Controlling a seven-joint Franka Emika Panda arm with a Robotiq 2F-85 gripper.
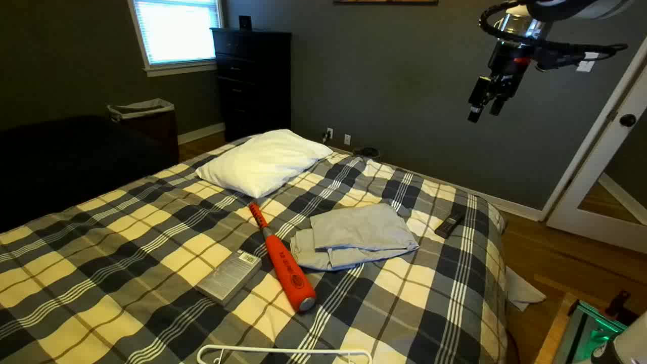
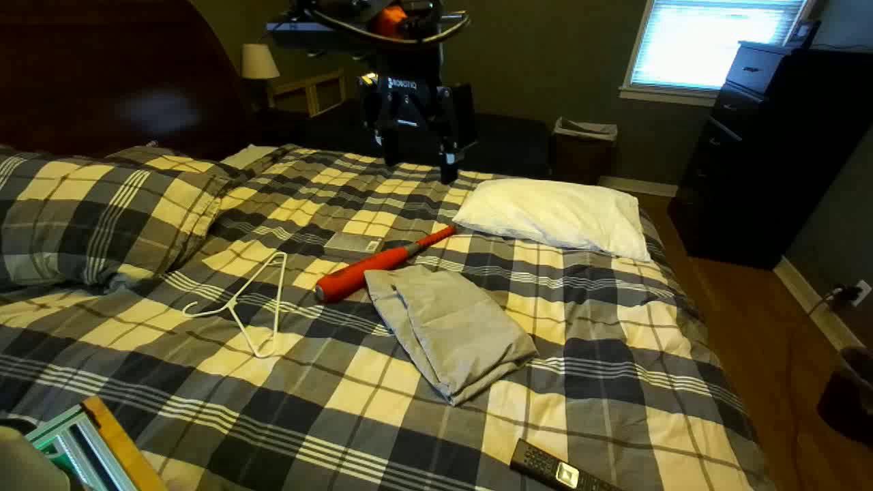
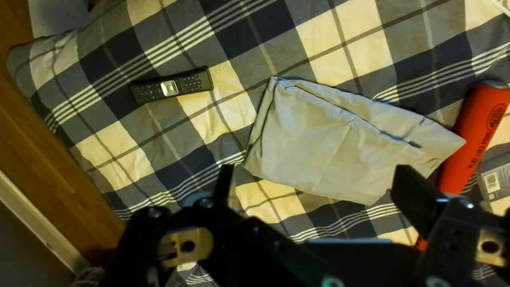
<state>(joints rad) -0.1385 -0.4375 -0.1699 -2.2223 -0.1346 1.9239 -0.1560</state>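
My gripper [image 1: 486, 112] is open and empty, high above the bed. It also shows in an exterior view [image 2: 419, 164] and in the wrist view [image 3: 314, 169], with a wide gap between its fingers. Below it lies a folded grey cloth [image 3: 334, 139], also seen in both exterior views [image 1: 361, 230] [image 2: 453, 327]. A red bat [image 1: 285, 265] lies beside the cloth, its grip end towards a white pillow [image 1: 265, 159]. A black remote [image 3: 171, 85] lies on the cloth's far side from the bat. A flat grey box [image 1: 230, 275] lies beside the bat. Nothing touches the fingers.
The bed has a plaid cover [image 2: 614, 372]. A white hanger [image 2: 276, 307] lies on it near plaid-covered pillows [image 2: 102, 211]. A dark dresser [image 1: 255, 86] and a lined bin [image 1: 146, 124] stand beyond the bed. A white door [image 1: 601, 202] stands at the side.
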